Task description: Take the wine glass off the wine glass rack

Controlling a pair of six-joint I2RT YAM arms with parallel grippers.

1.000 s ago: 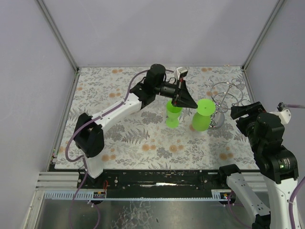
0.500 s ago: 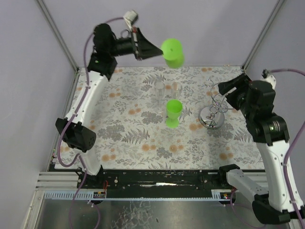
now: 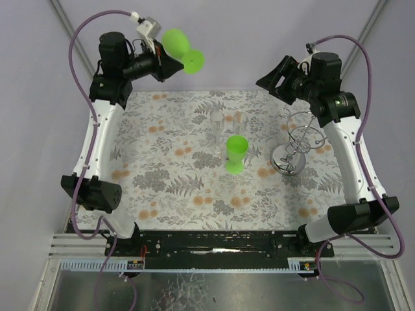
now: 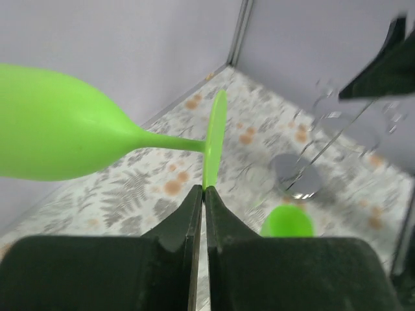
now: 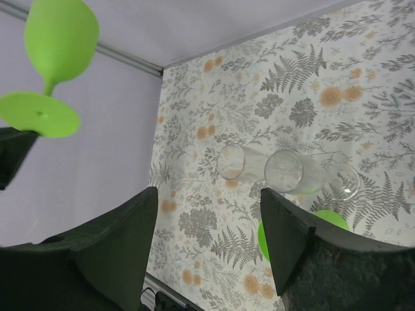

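Both arms have risen: left hand (image 4: 203, 192), clenched on the foot of the green wine glass (image 3: 176, 43), holds it high, far from the wine glass rack (image 3: 299, 139) below the released right hand (image 5: 207, 194). Removal seems done; setting it down upright probably follows.

Top cam: fixed, high, behind arm bases; looks down-fwd over whole table (image 3: 194, 188); far off; standing glass (image 3: 235, 153) near frame ctr.
Left wrist cam: up high, left of standing glass; looks past left gripper (image 4: 203, 191) down twd it, rack (image 4: 295, 173) beyond; held glass (image 4: 58, 133) v. close.
Right wrist cam: up high, rear-right of standing glass; looks down-left betw. right gripper (image 5: 209, 197) fingers; table far.
Shared: all 3 catch standing glass + held glass; top + right wrist share clear glasses (image 3: 217, 120) just behind standing glass.
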